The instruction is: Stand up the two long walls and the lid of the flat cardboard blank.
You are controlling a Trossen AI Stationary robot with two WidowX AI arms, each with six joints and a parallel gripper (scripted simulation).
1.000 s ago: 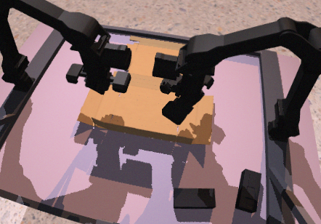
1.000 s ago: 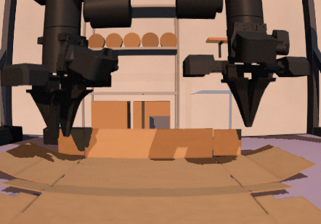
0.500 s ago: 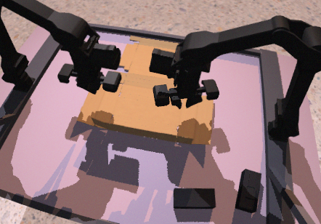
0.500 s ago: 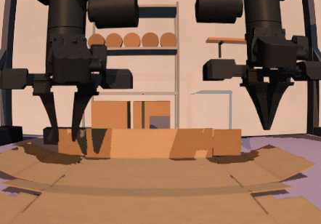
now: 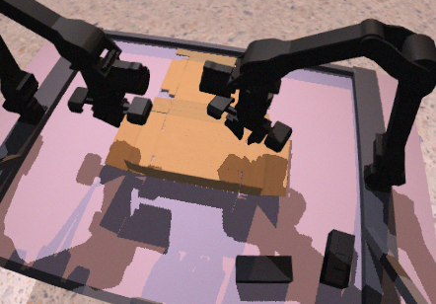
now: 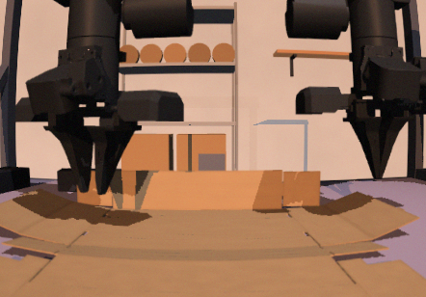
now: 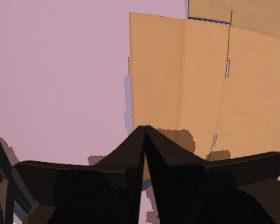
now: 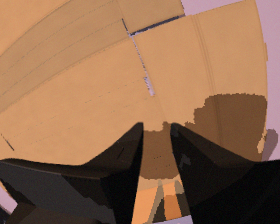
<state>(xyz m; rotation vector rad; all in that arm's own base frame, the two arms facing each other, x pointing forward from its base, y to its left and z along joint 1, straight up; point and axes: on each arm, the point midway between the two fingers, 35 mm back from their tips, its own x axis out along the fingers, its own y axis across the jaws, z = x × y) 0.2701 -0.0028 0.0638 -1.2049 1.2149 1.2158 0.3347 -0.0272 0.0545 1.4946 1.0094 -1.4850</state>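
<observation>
The flat cardboard blank (image 5: 197, 137) lies on the pink mat. It also shows in the exterior view (image 6: 202, 240), the left wrist view (image 7: 206, 85) and the right wrist view (image 8: 81, 85). One edge strip (image 6: 193, 189) stands up; the other panels lie low. My left gripper (image 5: 110, 119) is shut and empty, just above the blank's side edge. It also shows in the exterior view (image 6: 381, 175) and its own wrist view (image 7: 145, 131). My right gripper (image 5: 247, 136) hangs over the blank's other side, its fingers a little apart with nothing between them (image 8: 156, 128). Its tips are close above the cardboard (image 6: 93, 189).
Two dark blocks (image 5: 263, 268) (image 5: 339, 258) sit on the mat near its front right corner. A dark raised frame (image 5: 365, 117) borders the mat. The right arm's base (image 5: 387, 162) stands at the right side. A shelf unit (image 6: 178, 59) is in the background.
</observation>
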